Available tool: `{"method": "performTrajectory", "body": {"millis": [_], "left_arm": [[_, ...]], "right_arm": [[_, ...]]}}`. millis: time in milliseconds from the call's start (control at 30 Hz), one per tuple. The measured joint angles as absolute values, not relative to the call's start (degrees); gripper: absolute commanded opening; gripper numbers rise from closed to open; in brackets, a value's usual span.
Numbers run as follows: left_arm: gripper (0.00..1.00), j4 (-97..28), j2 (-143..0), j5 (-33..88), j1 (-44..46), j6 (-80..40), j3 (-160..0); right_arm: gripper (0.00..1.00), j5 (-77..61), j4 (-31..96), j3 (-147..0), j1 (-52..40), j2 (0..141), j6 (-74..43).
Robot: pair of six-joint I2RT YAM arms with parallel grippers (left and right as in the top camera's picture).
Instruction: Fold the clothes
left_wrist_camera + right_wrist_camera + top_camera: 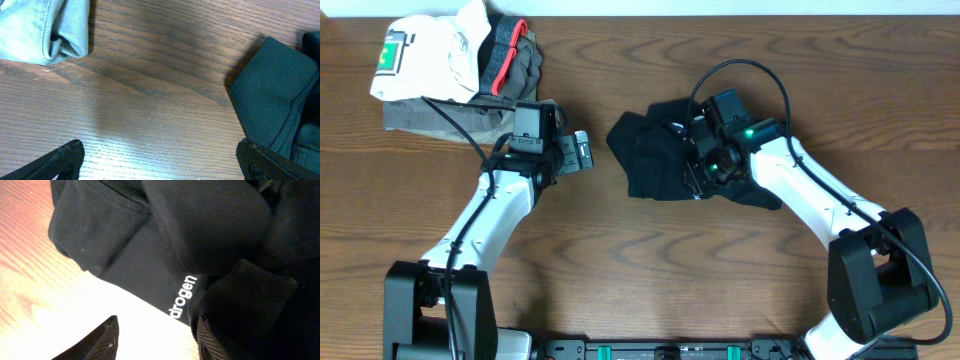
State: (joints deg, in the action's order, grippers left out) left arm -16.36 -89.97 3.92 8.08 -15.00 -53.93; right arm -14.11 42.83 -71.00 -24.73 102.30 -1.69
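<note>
Finding: the black garment [652, 165] lies crumpled mid-table, well apart from the folded pile [450, 70]. My right gripper [156, 339] hangs over the edge bearing the white lettering [182, 298], fingers spread and holding nothing. One finger may be touching cloth, but the view is too dark to say. My left gripper [160, 164] stands open over the bare table [150, 100], just beside the garment's near corner. Recommendation: pinch a single layer at each corner and lift both together — spread flat before any fold.
</note>
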Motion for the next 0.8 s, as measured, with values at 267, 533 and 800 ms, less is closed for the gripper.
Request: {"method": "performTrajectory", "body": {"millis": [267, 533, 800], "left_arm": [[0.98, -14.1, -90.1, 8.6, 8.1, -10.1, -54.0], [0.98, -4.5, -95.7, 22.4, 8.1, -0.7, -54.1], [0.98, 7.6, -104.9, 29.3, 8.1, 3.7, -54.2]], "right_arm": [[0.58, -13.0, 48.3, -79.5, -21.9, 101.4, -1.2], [0.63, -8.1, 51.4, -83.0, -17.0, 95.7, -0.3], [0.63, -6.4, 54.7, -83.1, -13.5, 95.2, -0.2]]}}
